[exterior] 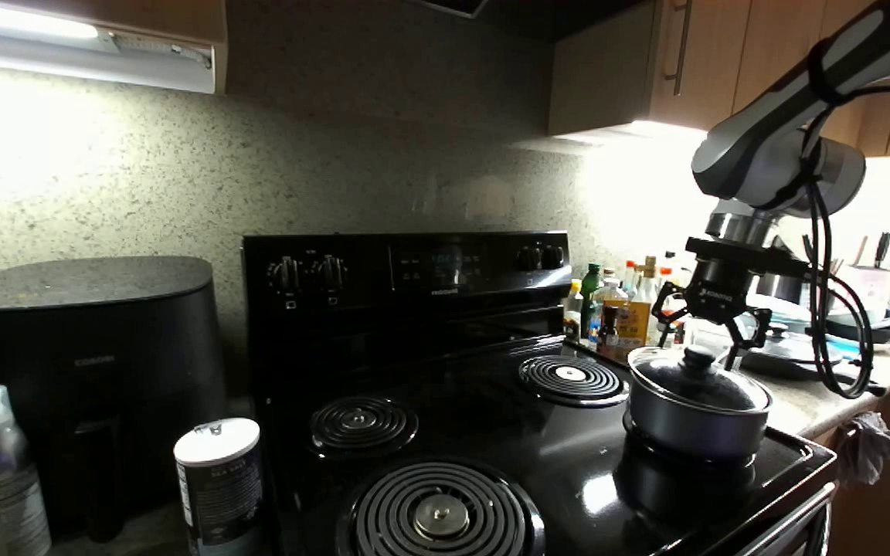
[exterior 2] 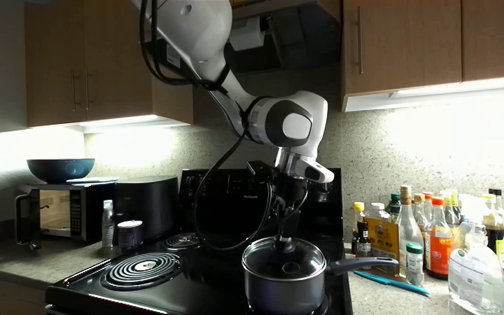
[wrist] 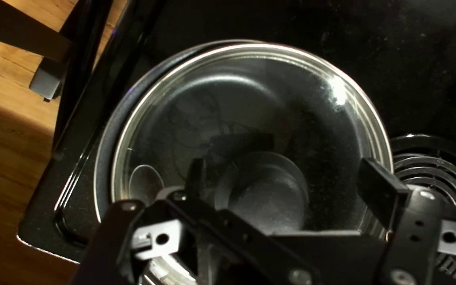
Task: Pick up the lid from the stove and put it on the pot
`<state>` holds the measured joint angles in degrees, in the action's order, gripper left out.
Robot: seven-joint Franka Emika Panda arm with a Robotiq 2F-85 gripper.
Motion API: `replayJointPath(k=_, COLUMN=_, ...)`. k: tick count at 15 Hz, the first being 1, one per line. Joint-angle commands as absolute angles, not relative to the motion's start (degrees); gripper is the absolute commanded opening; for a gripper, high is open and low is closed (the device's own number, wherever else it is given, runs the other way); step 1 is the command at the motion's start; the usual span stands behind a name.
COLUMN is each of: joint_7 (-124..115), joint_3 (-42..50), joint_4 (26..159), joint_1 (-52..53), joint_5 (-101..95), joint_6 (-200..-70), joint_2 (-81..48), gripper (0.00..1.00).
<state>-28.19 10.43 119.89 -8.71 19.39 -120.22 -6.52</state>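
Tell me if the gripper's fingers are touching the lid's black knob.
Apart. The wrist view shows it: the gripper is open, and glass of the lid shows between the knob and the fingers on both sides.

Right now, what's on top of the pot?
The glass lid lies on the pot; the open gripper straddles the knob, touching or not I can't tell. In the wrist view, the gripper covers much of the lid's lower edge.

Kitchen, home-type. Blk elec. stove (exterior: pixel 484 421) w/ coil burners (exterior: pixel 383 510); wood-tone cabinets (exterior 2: pixel 403 43) w/ strip lights (exterior: pixel 20 19) under; microwave (exterior 2: pixel 75 212) on speckled counter (exterior 2: pixel 59 262), bowl (exterior 2: pixel 61 171) atop; btls (exterior 2: pixel 438 249) of var. colors grouped beside stove.
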Motion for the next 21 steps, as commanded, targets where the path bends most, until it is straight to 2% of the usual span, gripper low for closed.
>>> replayJointPath(k=1, joint_7=-28.5, joint_3=10.6, joint_4=120.0, joint_1=-9.3, joint_5=20.0, joint_6=-118.6, joint_2=-6.0, gripper=0.67)
replayJointPath(k=8, joint_7=-28.6, joint_3=11.0, joint_4=120.0, joint_1=-9.3, joint_5=19.5, joint_6=-117.8, joint_2=-5.9, gripper=0.21)
replayJointPath(k=21, joint_7=-35.5, joint_3=10.8, joint_4=120.1, joint_1=-8.4, joint_5=13.4, joint_6=-117.8, joint_2=-4.0, gripper=0.20)
